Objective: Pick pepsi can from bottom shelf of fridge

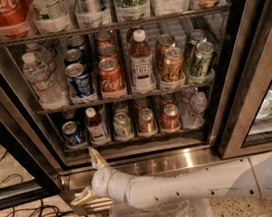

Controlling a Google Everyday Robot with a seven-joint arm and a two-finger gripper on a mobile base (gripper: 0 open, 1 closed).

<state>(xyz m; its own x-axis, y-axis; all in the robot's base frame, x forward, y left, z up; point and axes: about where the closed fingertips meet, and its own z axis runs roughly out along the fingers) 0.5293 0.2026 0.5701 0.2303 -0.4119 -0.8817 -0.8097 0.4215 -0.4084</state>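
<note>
On the thin dark wire bottom shelf [145, 138] of the black-framed glass-door fridge [224, 93], the small blue pepsi can [72, 133] is seen at the far left, just beside a small brown bottle [96, 128]. Lower and slightly right, the white arm's two-finger gripper [90, 177] is held spread wide and empty. The approach is judged to be in hand. Next, the gripper must be raised and advanced around the can.

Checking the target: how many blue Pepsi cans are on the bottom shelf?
1: the pepsi can at the far left of the bottom shelf; more may hide behind it. The gripper, open, is below that end.
</note>
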